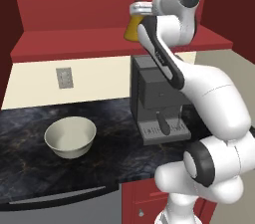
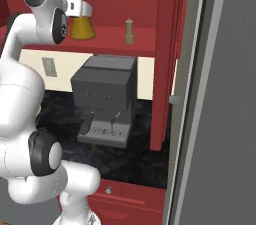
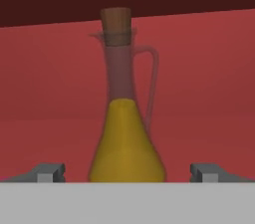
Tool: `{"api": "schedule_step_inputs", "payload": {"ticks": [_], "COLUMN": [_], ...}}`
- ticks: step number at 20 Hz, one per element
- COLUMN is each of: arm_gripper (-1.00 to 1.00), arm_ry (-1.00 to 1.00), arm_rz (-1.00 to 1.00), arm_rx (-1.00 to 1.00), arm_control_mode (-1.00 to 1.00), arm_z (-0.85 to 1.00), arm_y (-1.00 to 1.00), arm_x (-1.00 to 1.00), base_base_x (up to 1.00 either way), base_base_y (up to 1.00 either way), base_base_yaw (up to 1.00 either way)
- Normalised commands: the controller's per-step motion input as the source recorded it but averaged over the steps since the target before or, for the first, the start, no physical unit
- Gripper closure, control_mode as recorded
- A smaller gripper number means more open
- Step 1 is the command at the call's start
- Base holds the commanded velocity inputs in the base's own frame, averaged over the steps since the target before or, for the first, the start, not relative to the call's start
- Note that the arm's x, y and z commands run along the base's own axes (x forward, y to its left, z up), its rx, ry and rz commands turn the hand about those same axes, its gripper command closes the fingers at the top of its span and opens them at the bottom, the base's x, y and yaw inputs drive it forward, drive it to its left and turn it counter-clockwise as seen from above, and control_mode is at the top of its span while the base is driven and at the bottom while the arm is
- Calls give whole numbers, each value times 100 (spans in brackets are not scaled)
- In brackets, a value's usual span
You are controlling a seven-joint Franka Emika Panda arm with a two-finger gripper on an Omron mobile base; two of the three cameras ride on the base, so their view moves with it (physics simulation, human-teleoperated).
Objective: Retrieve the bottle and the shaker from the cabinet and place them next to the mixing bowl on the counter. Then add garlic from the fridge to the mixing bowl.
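A glass bottle (image 3: 127, 138) with a cork stopper, a thin handle and yellow oil in its lower half stands upright on the red cabinet shelf (image 2: 107, 36). My gripper (image 3: 127, 172) is open, higher than the bottle's wide base, one fingertip on each side and apart from the glass. In the base views the gripper (image 1: 138, 10) (image 2: 86, 11) sits right in front of the bottle (image 1: 131, 32) (image 2: 82, 29). A small tan shaker (image 2: 129, 31) stands to its right on the same shelf. The cream mixing bowl (image 1: 70, 137) rests empty on the dark counter (image 1: 30, 133).
A dark coffee machine (image 1: 159, 99) (image 2: 104, 100) stands on the counter directly under the shelf. The red cabinet side wall (image 2: 167, 54) and a tall grey fridge door (image 2: 220, 99) rise on the right. A wall outlet (image 1: 64, 77) is behind the bowl.
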Motion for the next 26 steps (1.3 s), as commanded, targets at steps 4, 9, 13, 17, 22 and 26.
{"api": "schedule_step_inputs", "payload": {"ticks": [4,9,13,17,22,26], "arm_gripper": [-100,-100,-100,-100,-100,-100], "arm_ry": [-12,-8,4,0,0,0], "arm_rz": [0,0,0,0,0,0], "arm_rx": [-5,-2,0,0,0,0], "arm_control_mode": [-100,-100,-100,-100,-100,-100], "arm_z": [-2,-4,0,0,0,0], "arm_y": [2,9,11,0,0,0], "arm_x": [26,32,55,47,15,26], "base_base_x": [0,0,0,0,0,0], "base_base_y": [0,0,0,0,0,0], "base_base_yaw": [0,0,0,0,0,0]}}
